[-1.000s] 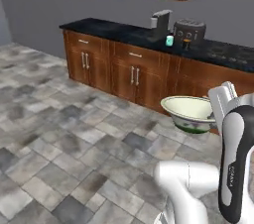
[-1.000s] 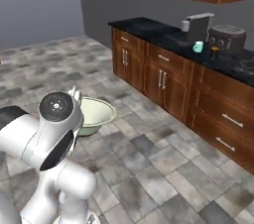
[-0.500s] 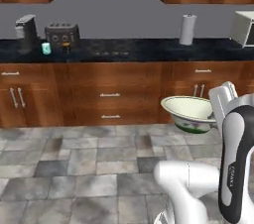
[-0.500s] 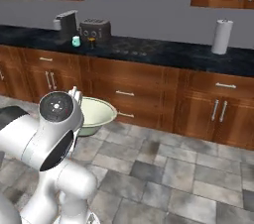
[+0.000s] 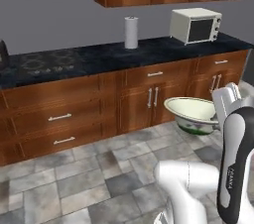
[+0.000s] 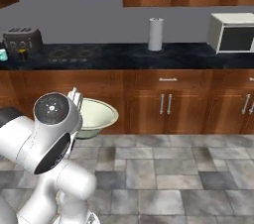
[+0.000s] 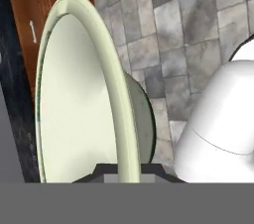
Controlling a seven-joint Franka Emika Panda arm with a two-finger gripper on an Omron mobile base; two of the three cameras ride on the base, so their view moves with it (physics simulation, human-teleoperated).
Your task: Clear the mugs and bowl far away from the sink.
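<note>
My gripper (image 7: 127,170) is shut on the thin rim of the cream-white bowl (image 7: 74,99), which fills the left of the hand view edge-on. The bowl (image 5: 191,114) hangs above the floor in front of the lower cabinets, just left of my hand (image 5: 227,100). From the other side the bowl (image 6: 95,116) juts out to the right behind my arm's upper joint. A pale teal mug (image 6: 2,55) stands on the dark counter at the far left edge, beside the toaster (image 6: 22,39). The sink is out of view.
A paper towel roll (image 5: 131,32) and a white microwave (image 5: 195,25) stand on the black counter (image 5: 99,59) over wooden cabinets (image 5: 149,99). A cooktop (image 6: 74,53) sits under the range hood. Grey tiled floor (image 6: 168,168) lies open in front.
The whole picture has swung: the base turned, so the toaster and mug slid off to the left and the microwave came into sight. The bowl stays gripped in the same pose.
</note>
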